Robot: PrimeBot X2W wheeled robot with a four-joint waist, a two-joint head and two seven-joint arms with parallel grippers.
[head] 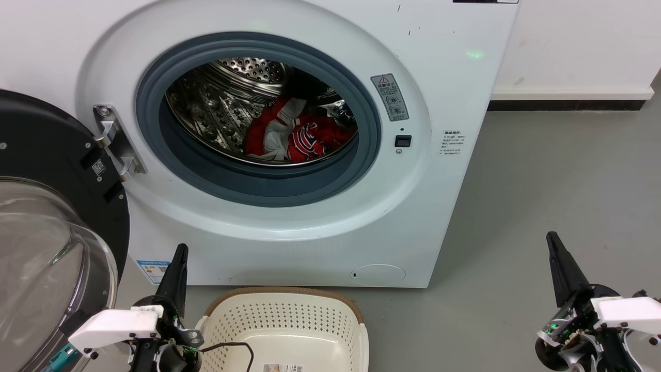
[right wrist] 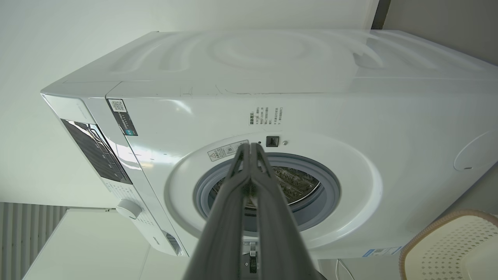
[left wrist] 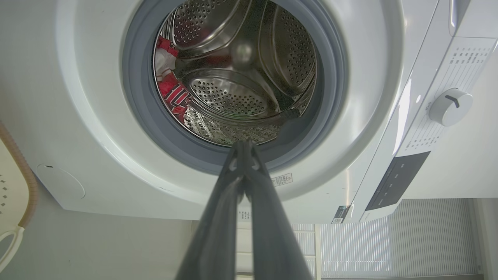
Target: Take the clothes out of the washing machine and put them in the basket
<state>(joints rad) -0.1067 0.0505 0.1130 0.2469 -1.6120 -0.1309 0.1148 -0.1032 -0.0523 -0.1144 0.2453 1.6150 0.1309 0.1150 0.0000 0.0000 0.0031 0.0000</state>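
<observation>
Clothes (head: 302,138) in drum (head: 206,106) | basket (head: 284,320): label (head: 283,368) | left end effector (head: 181,249), right end effector (head: 551,236) pressed together

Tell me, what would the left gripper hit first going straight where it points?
Likely the grey rubber ring of the washing machine, or the steel drum just inside; the left gripper aims at that edge. Depth is unclear.

The left gripper (head: 180,253) and right gripper (head: 552,238) are showing long black tapering fingers (head: 175,281) and white housings (head: 113,325); a thin black cable (head: 242,345) is looping beside the left, a green light (head: 553,326) glowing in the right.
</observation>
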